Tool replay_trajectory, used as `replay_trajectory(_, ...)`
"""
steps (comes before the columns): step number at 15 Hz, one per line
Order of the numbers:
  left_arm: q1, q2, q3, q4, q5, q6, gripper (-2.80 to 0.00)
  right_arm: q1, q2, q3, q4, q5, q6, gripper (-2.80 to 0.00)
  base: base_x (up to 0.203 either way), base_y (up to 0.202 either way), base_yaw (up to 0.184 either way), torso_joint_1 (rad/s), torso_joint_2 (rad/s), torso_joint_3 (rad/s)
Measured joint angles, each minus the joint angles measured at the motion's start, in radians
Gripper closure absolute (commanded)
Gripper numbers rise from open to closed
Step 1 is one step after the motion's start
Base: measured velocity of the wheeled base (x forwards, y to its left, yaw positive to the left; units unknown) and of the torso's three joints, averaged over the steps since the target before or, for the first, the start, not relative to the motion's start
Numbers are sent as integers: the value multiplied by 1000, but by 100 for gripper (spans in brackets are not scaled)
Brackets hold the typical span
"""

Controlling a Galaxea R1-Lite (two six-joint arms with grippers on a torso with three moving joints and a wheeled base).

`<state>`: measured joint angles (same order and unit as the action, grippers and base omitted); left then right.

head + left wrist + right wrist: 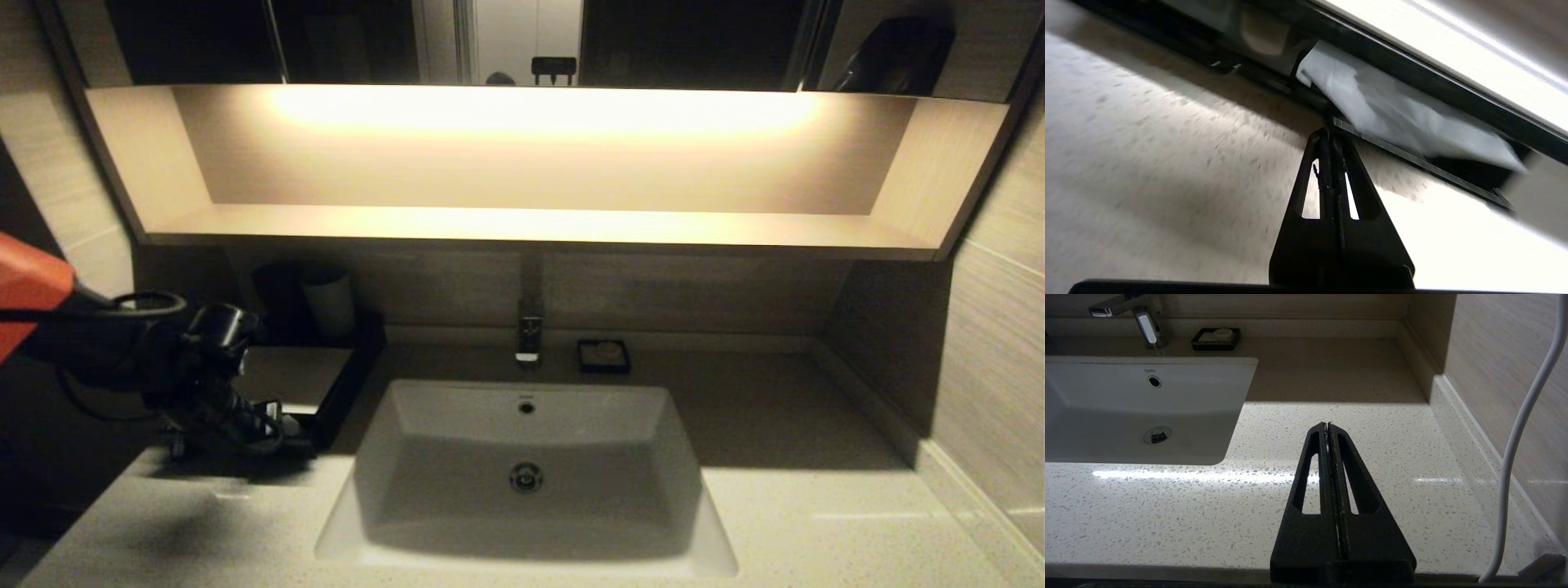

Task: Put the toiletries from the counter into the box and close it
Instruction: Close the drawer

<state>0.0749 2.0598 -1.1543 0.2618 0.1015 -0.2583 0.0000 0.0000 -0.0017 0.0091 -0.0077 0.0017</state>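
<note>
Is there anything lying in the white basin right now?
No, the basin holds only its own drain fitting; nothing else lies inside it in the head view.

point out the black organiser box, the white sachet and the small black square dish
black organiser box with beige top [298,371], head view, top panel
white crinkled sachet [1392,110], left wrist view, middle
small black square dish [603,357], head view, centre

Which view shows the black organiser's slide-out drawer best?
The left wrist view: the shallow black slide-out drawer sits partly open with white sachets inside, the shut left gripper at its front edge. The head view hides it behind the arm; the right wrist view misses it.
</note>
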Motion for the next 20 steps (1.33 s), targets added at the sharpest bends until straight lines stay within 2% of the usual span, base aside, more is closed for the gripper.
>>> replay_trajectory(6, 10, -138, 25, 1, 1, 9, 0, 0, 0, 0, 0, 0, 0, 0, 0, 0, 0, 0, 0, 0)
replay_trajectory(20, 15, -39, -48, -12, 0, 9, 0, 0, 0, 0, 0, 0, 0, 0, 0, 0, 0, 0, 0, 0)
